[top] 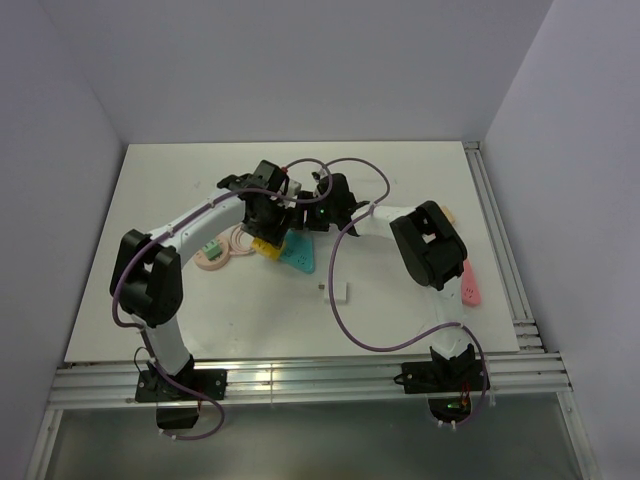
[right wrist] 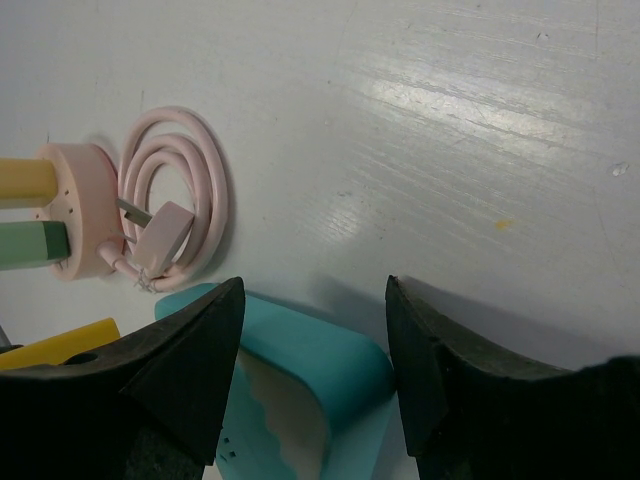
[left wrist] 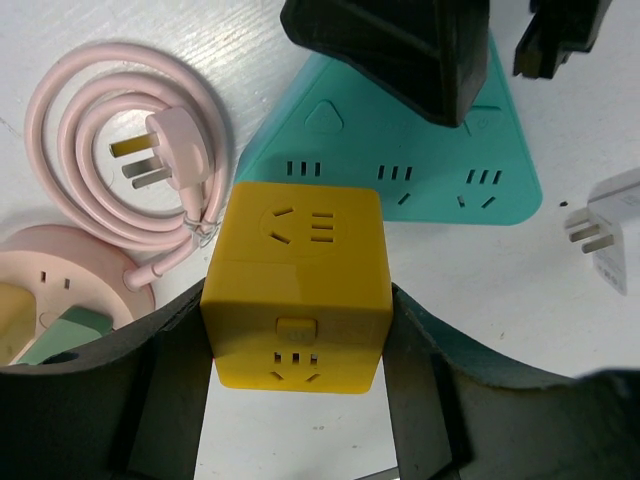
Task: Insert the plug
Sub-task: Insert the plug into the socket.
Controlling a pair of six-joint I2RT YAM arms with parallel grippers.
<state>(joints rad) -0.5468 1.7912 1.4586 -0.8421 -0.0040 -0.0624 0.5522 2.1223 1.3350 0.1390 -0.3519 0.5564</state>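
Two near plug (top: 213, 247) — cube (left wrist: 295, 290), triangle (left wrist: 400, 170)

Light is even and diffuse from overhead, so the white surface (top: 400, 190) reads bright in the top view and the arms (top: 200, 215) throw only soft, faint shadows; the strip below its near edge is dimmer. The left wrist view is crisp: the yellow cube (left wrist: 296, 250) is sharp, while the fingers (left wrist: 150, 400) of the left end effector (left wrist: 296, 310) sink into near-featureless black. In the right wrist view a pale streak of glare crosses the surface at upper right, the teal socket block (right wrist: 320, 370) shades the patch behind it, and the right end effector (right wrist: 315, 290) looks dark and slightly soft
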